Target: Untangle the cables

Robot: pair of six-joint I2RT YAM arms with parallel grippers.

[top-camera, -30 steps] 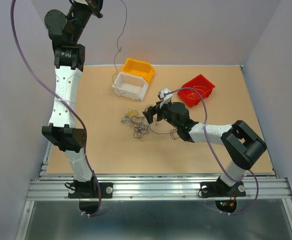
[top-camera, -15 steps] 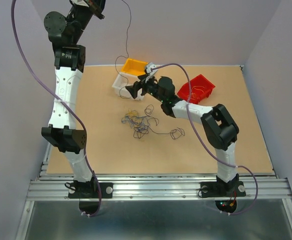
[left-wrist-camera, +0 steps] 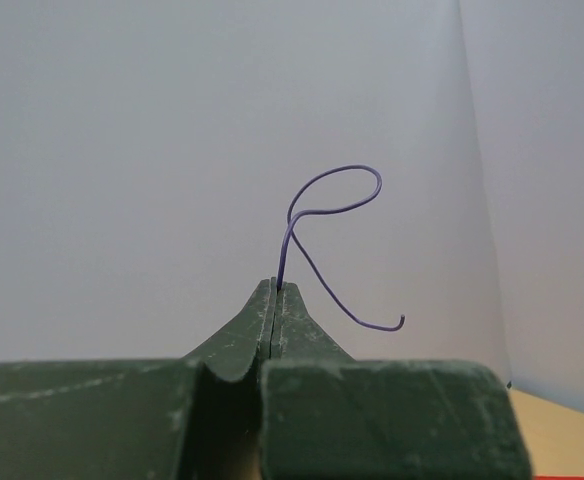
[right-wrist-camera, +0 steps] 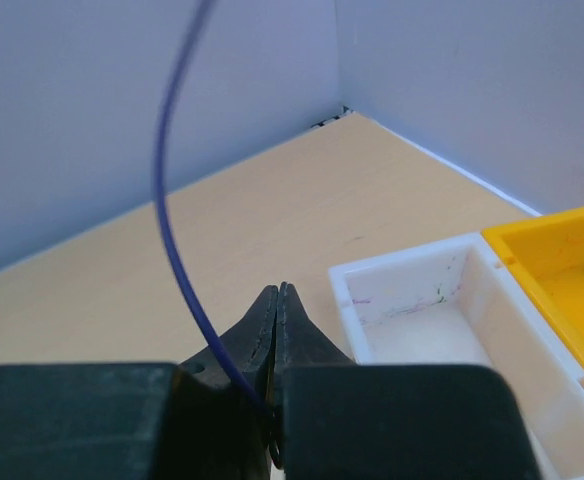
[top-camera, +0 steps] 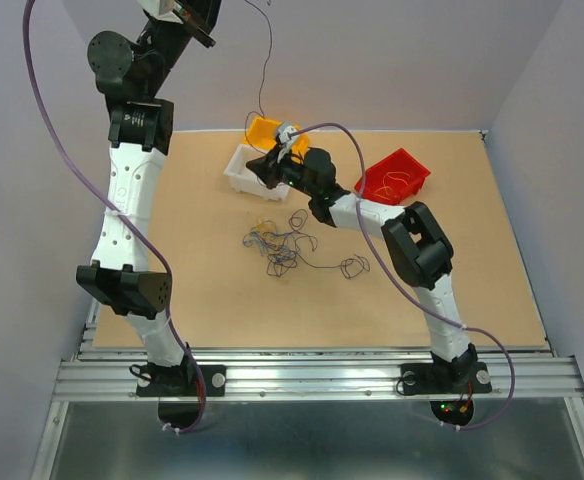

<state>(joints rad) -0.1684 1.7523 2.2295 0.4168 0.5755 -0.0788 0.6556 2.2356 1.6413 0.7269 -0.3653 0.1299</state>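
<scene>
The left gripper [left-wrist-camera: 275, 290] and right gripper [right-wrist-camera: 277, 295] each pinched one purple wire [right-wrist-camera: 158, 170]; pulling too hard might snap it.

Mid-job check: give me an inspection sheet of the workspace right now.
Surface: tan table, flat.
Job's things: knotted clump of cables mid-table; purple strand running up from the right pincer.
Clutter: white bin, yellow bin, red bin with yellow wire inside.
Grippers: left pincer shut on a purple strand, high up; right pincer shut on purple strand beside white bin.
Cables: lilac arm cables hang in loose loops.
Surroundings: plain walls; nothing else seen.
</scene>
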